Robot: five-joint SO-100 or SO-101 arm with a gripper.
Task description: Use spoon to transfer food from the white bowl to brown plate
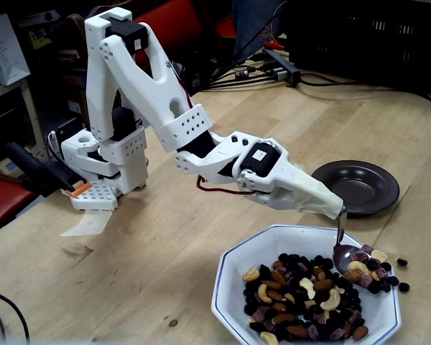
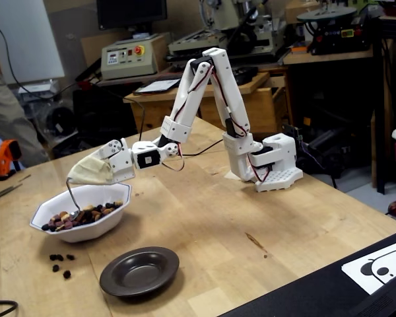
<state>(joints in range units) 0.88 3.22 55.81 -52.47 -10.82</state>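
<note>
The fingers are hidden under cream tape that is binding the spoon handle to them, so their spread cannot be told. The spoon is carrying loose food at the far rim of the white bowl, beside the brown plate. The pieces look light and prone to rolling, with a few already lying on the surface, so the stiff spoon probably needs keeping level.
</note>
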